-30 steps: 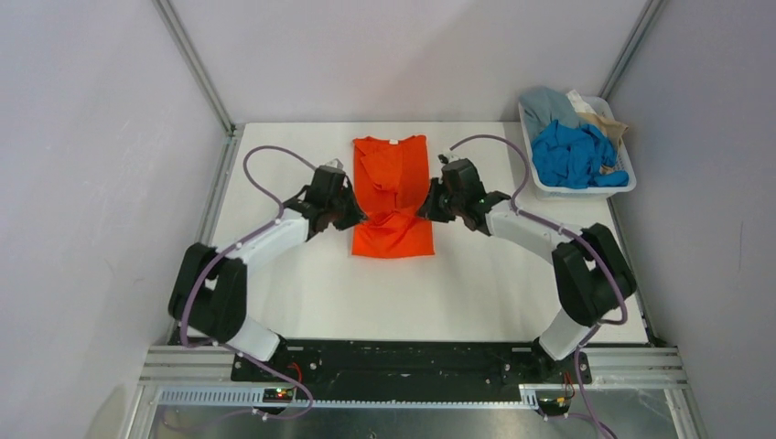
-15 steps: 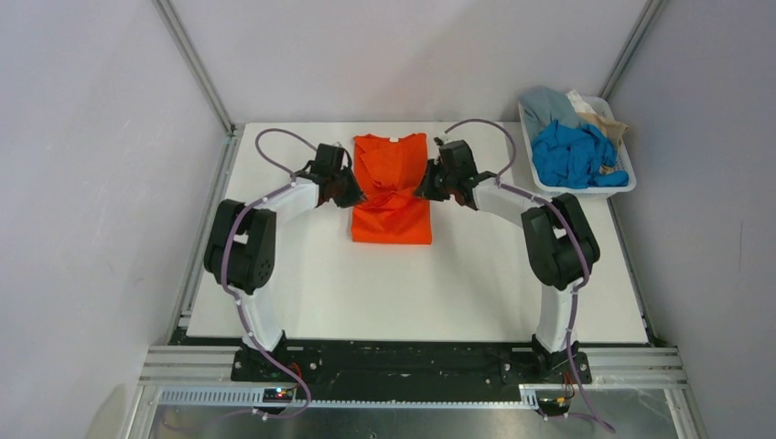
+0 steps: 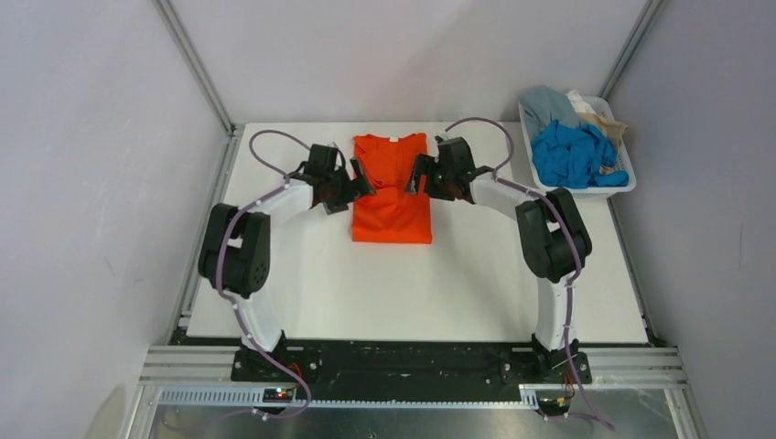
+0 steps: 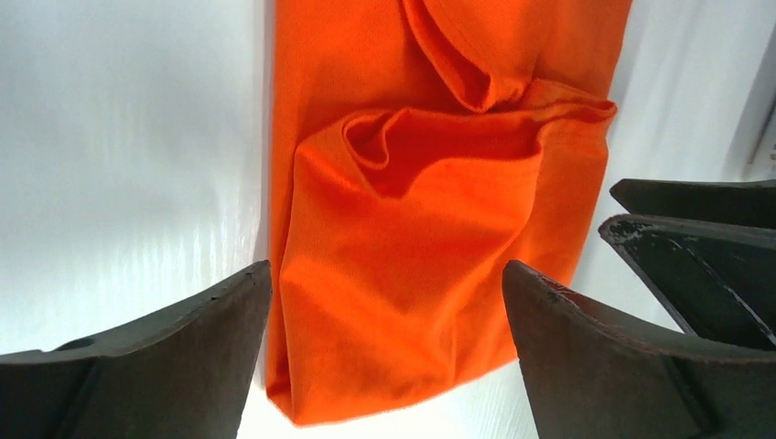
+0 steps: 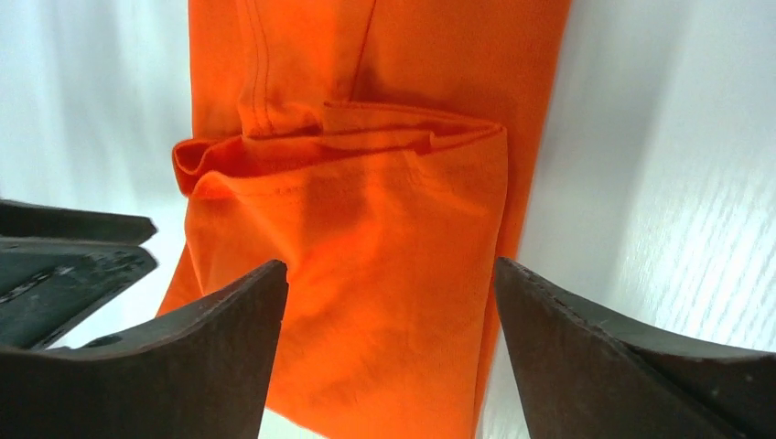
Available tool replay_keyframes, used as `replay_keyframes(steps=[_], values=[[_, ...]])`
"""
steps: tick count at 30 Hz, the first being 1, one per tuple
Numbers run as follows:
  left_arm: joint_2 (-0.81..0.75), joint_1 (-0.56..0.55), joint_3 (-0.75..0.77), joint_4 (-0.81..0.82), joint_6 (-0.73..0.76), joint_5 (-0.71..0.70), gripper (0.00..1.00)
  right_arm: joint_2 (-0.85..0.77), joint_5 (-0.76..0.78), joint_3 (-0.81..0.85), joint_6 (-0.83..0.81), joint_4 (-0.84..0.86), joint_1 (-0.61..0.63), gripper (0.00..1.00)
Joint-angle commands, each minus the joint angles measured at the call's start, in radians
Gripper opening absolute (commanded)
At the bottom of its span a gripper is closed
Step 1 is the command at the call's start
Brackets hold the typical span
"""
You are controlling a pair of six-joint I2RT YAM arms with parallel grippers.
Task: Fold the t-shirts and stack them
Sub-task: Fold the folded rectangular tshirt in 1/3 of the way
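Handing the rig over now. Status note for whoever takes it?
Left end effector and right end effector open, empty, one each side of the orange shirt.
Orange shirt lies on the table, sides folded in, one end doubled over, rumpled.
Blue shirt, grey-blue shirt and beige shirt bunched in the basket.
Left: tidy the orange fold, then fold and stack the other three.

Overhead, two wrist close-ups: same t-shirt (image 3: 392,208)

orange t-shirt (image 3: 392,206) lies folded narrow, hem doubled up; other t-shirts (image 3: 572,154) bunched together far right
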Motion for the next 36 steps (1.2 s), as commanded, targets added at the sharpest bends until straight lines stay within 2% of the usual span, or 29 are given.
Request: replay_keyframes(steps=[1, 4, 8, 13, 17, 29, 36], values=[[-0.191, -0.021, -0.074, 0.017, 0.002, -0.045, 1.0, -0.132, 0.055, -0.018, -0.003, -0.059, 0.034, 0.89], [-0.245, -0.055, -0.117, 0.019, 0.001, -0.046, 1.0, -0.207, 0.043, -0.096, 0.048, -0.068, 0.053, 0.91], [-0.248, -0.097, -0.143, 0.057, -0.008, 0.014, 1.0, -0.25, -0.083, -0.207, 0.151, 0.014, 0.064, 0.91], [-0.183, -0.11, -0.202, 0.161, -0.056, 0.142, 1.0, -0.209, -0.234, -0.256, 0.256, 0.117, 0.069, 0.95], [-0.163, -0.112, -0.301, 0.212, -0.075, 0.151, 1.0, -0.177, -0.273, -0.325, 0.287, 0.166, 0.077, 0.95], [-0.249, -0.112, -0.554, 0.237, -0.066, 0.037, 1.0, -0.246, -0.159, -0.563, 0.251, 0.123, 0.093, 0.93], [-0.435, -0.178, -0.722, 0.229, -0.084, 0.012, 1.0, -0.385, -0.054, -0.666, 0.245, 0.016, 0.208, 0.93]])
